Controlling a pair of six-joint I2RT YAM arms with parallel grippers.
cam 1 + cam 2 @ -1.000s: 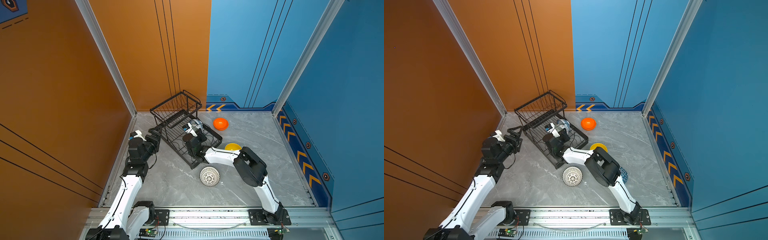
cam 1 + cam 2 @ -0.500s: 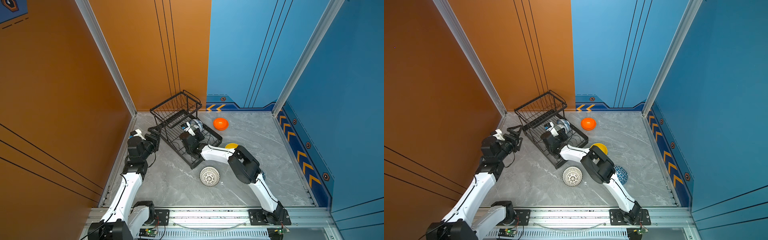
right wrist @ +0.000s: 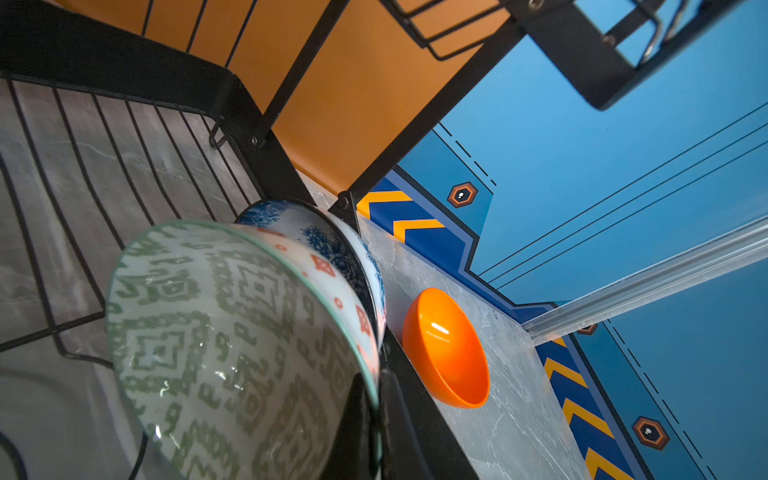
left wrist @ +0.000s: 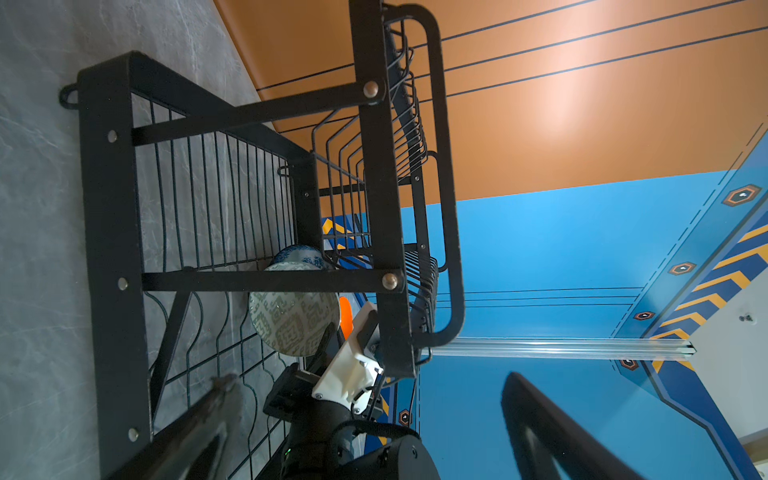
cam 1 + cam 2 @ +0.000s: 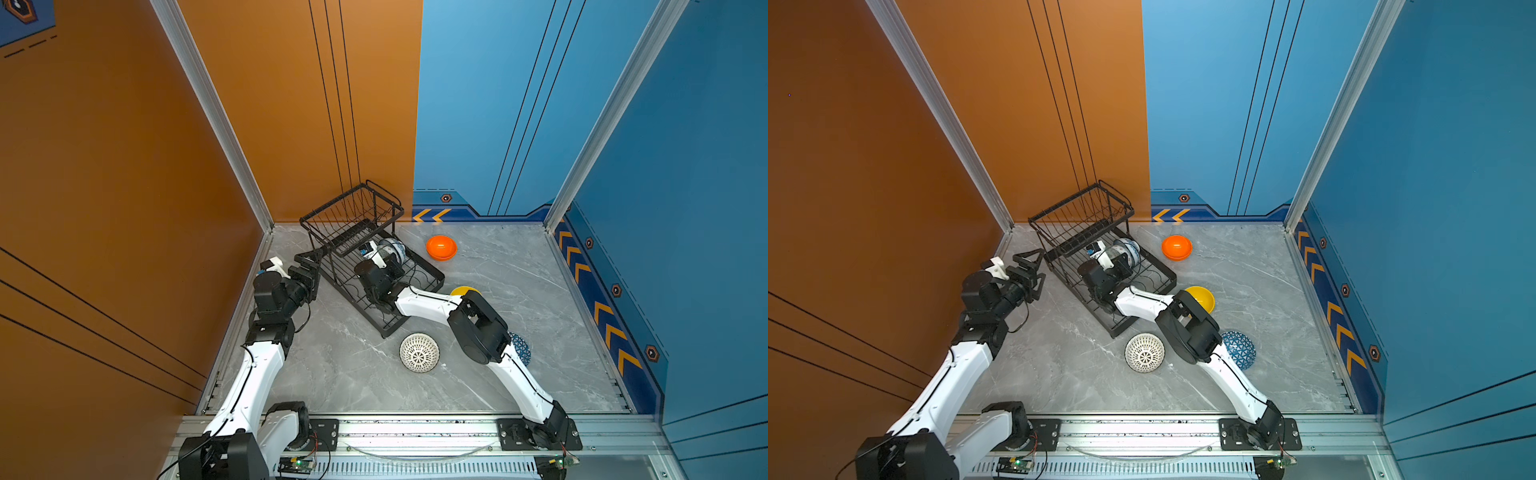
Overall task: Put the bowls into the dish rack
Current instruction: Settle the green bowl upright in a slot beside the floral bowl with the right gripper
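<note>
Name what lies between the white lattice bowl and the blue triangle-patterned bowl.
The right arm's black elbow joint, in both top views: it stands between the white lattice bowl and the blue triangle-patterned bowl, hiding part of the latter.

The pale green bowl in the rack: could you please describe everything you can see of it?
The green bowl looks like glazed ceramic, whitish with a pale green geometric pattern inside and small orange marks near the rim. It stands on edge in the lower tray of the dish rack, close beside the blue floral bowl. The right gripper is shut on its rim.
</note>
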